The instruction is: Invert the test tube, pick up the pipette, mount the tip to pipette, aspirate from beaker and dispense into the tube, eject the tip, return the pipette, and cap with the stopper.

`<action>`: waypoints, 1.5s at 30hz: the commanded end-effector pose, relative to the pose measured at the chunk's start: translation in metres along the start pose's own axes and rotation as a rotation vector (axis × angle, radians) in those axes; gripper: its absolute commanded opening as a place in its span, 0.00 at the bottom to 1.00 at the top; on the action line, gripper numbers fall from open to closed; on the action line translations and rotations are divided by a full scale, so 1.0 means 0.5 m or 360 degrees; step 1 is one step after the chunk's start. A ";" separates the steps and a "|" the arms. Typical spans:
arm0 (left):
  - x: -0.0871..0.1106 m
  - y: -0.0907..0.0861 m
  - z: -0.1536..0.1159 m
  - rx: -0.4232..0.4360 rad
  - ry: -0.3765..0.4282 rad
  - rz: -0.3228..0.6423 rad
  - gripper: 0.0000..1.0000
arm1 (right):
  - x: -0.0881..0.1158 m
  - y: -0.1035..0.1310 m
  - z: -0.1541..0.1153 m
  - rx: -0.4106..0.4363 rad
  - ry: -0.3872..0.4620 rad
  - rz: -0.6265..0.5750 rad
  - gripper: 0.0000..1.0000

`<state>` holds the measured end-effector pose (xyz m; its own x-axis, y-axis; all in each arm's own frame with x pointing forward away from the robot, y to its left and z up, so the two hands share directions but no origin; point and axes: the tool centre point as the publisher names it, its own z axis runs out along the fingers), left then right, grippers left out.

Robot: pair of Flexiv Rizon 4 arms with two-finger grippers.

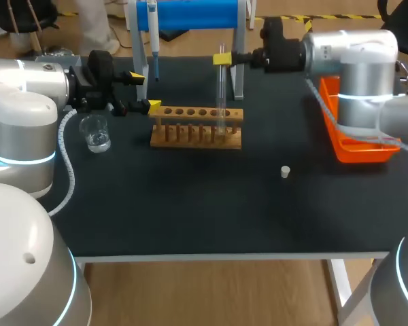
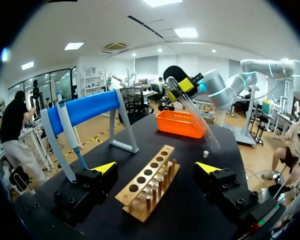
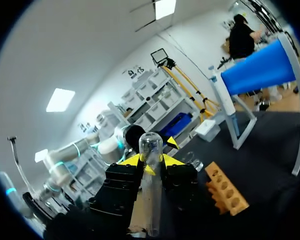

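Observation:
My right gripper is shut on a clear test tube near its upper end. The tube hangs about upright over the right part of the wooden rack. In the right wrist view the tube runs between the fingers, its rounded end just past them. My left gripper stands open at the rack's left end, with nothing in it; the rack lies ahead of it. The pipette hangs on the blue stand. A glass beaker and a small white stopper sit on the table.
An orange tray lies at the table's right edge under my right arm. The blue stand's legs rise behind the rack. Bare black tabletop stretches in front of the rack, around the stopper.

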<state>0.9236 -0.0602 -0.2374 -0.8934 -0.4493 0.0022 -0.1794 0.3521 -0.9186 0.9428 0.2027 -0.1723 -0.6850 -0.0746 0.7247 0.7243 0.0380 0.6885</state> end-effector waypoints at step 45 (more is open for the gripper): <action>0.000 -0.001 -0.001 -0.0004 0.0002 -0.0002 1.00 | -0.062 -0.031 -0.027 -0.0016 -0.0088 0.1599 0.00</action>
<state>0.9236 -0.0602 -0.2374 -0.8934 -0.4492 0.0022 -0.1793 0.3521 -0.9186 0.9567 0.1947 -0.2068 0.2507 0.0515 0.9667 0.9662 0.0489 -0.2531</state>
